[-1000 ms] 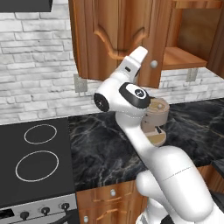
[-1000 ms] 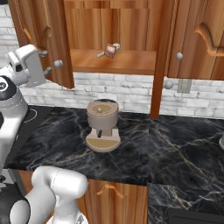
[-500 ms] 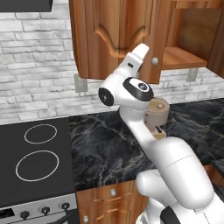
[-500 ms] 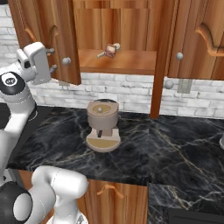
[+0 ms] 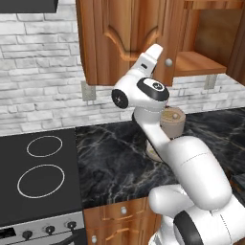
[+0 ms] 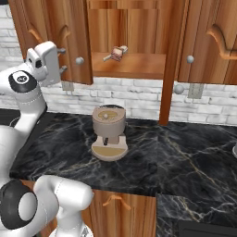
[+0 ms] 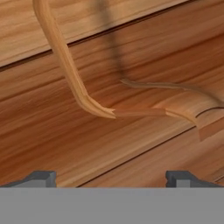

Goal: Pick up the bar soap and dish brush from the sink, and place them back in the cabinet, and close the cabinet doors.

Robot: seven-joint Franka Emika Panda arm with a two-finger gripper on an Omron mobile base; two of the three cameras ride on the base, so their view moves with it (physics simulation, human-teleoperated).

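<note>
The bar soap (image 6: 118,53) and the dish brush (image 6: 123,48) lie together on the inner shelf of the open cabinet (image 6: 139,67). The left cabinet door (image 6: 69,39) stands partly swung over the opening, and the right door (image 6: 172,60) still juts out edge-on. My gripper (image 6: 62,60) is open and empty, with its fingers pointing at the left door's outer face beside the round knob (image 6: 79,60). In the hand view the gripper (image 7: 111,178) sits very close to the door's arched raised panel (image 7: 131,109). The hand (image 5: 148,60) is up against the same door (image 5: 124,38). The sink is out of view.
A tan round appliance (image 6: 109,132) stands on the dark marbled counter (image 6: 185,152) below the cabinet. A black stovetop (image 5: 43,167) lies to the left. A closed neighbouring wall cabinet door is to the right of the open cabinet, above a white brick wall (image 5: 38,72).
The hand has moved right, toward the cabinet, and the left door has swung further over the opening. The jaws stayed wide. Soap and brush have not moved.
</note>
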